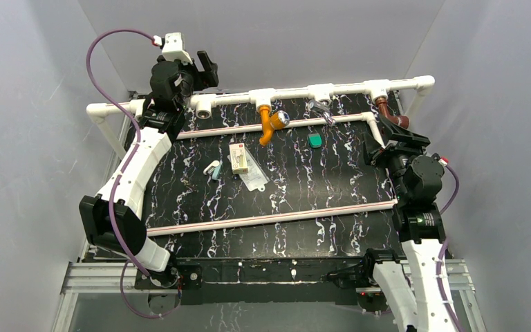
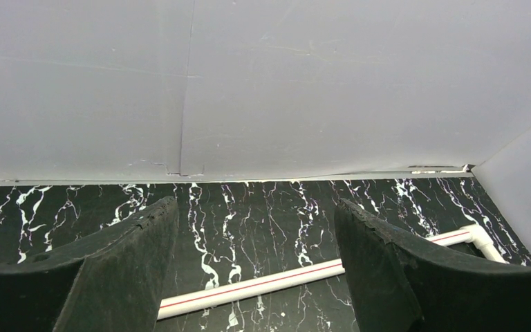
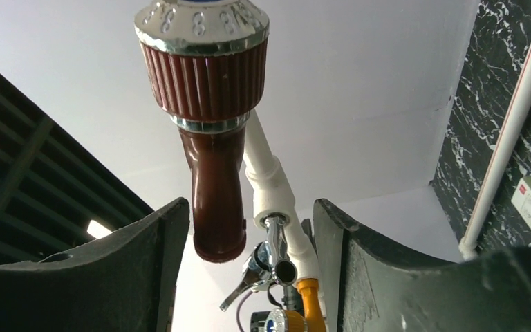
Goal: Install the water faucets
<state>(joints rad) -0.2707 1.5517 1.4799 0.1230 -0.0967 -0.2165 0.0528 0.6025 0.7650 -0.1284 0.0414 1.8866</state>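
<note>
Marbled table, rear pipe rail: brown faucet at right tee, orange faucet mid-rail. Right gripper jaws apart, flanking brown spout; left gripper apart, idle. I reckon tightening step; next I clamp, twist.

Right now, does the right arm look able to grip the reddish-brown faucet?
Probably yes. The right pincer is open and the reddish-brown faucet hangs between its jaws, with nothing blocking. The chrome faucet and orange faucet sit farther along the white pipe.
</note>
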